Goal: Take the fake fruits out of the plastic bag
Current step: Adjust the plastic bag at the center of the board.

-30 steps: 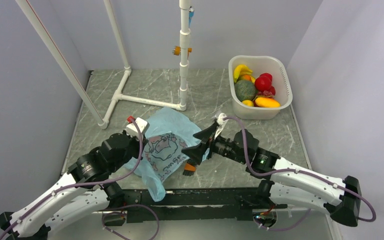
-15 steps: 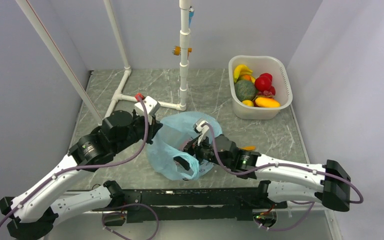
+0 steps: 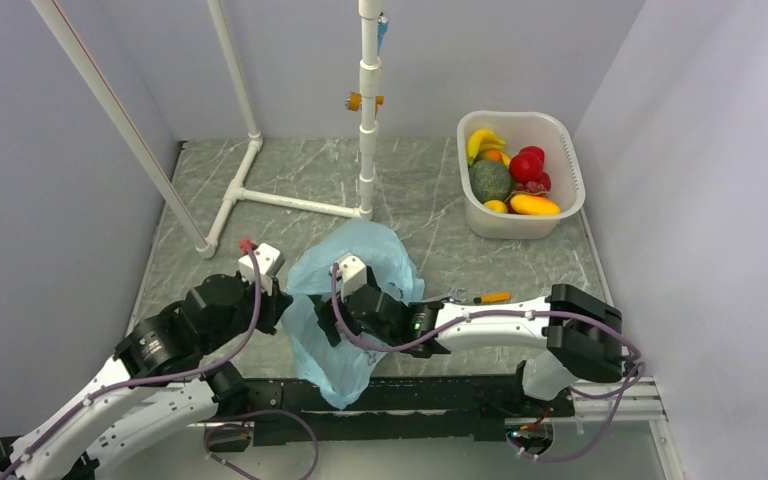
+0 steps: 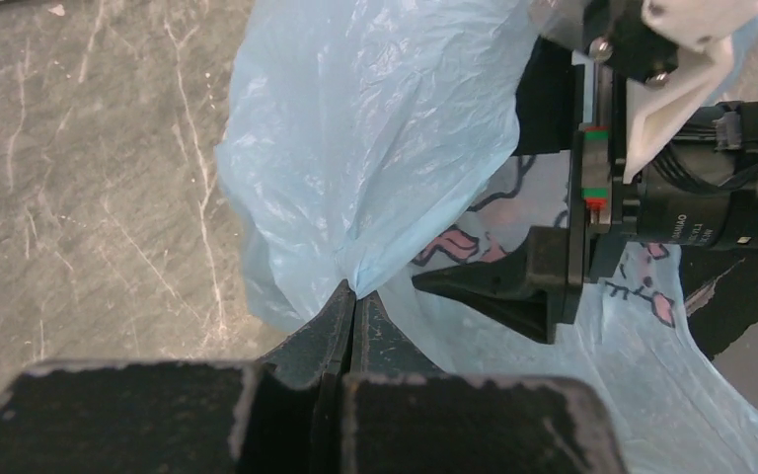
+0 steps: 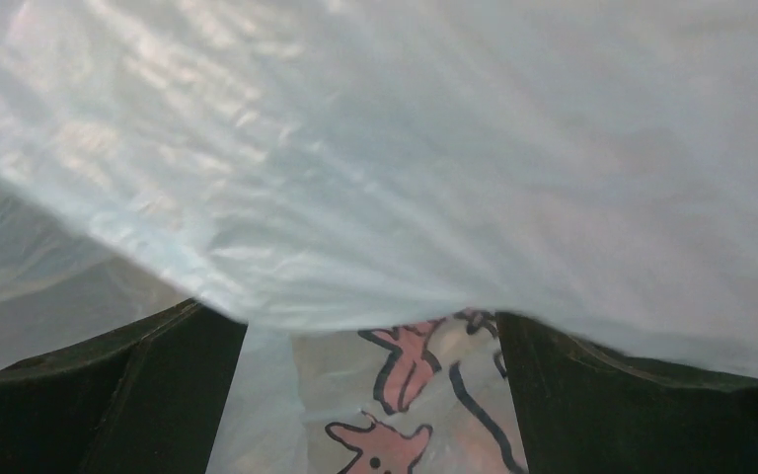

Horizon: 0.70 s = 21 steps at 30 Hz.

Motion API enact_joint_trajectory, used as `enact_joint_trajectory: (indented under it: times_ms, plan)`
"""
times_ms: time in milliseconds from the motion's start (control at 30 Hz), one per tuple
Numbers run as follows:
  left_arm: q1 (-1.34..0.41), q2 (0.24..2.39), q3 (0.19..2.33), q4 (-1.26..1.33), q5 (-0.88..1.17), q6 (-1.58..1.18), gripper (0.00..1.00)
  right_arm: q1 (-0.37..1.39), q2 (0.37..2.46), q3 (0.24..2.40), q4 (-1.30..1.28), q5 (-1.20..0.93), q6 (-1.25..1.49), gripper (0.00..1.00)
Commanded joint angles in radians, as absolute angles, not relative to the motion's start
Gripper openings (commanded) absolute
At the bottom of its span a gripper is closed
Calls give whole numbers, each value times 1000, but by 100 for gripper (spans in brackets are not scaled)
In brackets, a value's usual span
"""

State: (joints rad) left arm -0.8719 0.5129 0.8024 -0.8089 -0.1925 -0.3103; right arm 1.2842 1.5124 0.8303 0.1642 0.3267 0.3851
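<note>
The light-blue plastic bag [image 3: 370, 262] with its pink cartoon print lies crumpled at the table's near middle. My left gripper [image 3: 282, 300] is shut on a fold of the bag's left edge [image 4: 355, 286]. My right gripper [image 3: 326, 328] is open and pushed under a layer of the bag. In the right wrist view [image 5: 370, 331] the film drapes over both fingers and the print shows between them. One of its fingers [image 4: 498, 288] shows in the left wrist view. I see no fruit inside the bag. A small orange item [image 3: 494, 297] lies on the table beside my right arm.
A white perforated tub [image 3: 566, 150] at the back right holds a banana, red fruits, a mango and a dark green melon. A white pipe frame [image 3: 290, 203] stands on the table at the back left and middle. The bag hangs out over the table's near edge.
My right gripper was open and empty a second ago; the small orange item lay on the table at the right. The gripper swung left under the bag film. My left gripper lifted the bag edge away, then drew it back nearer.
</note>
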Motion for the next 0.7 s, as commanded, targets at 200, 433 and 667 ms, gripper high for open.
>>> enact_joint_trajectory:
  times_ms: [200,433,667]
  plan:
    - [-876,557,868,-835,-410,-303,0,1275,1384,905,61,763,417,99]
    - [-876,632,828,-733,-503,-235,0,1270,1320,855,119,655,369,99]
    - [-876,577,758,-662,-444,-211,0,1334,1365,789,306,406,355,91]
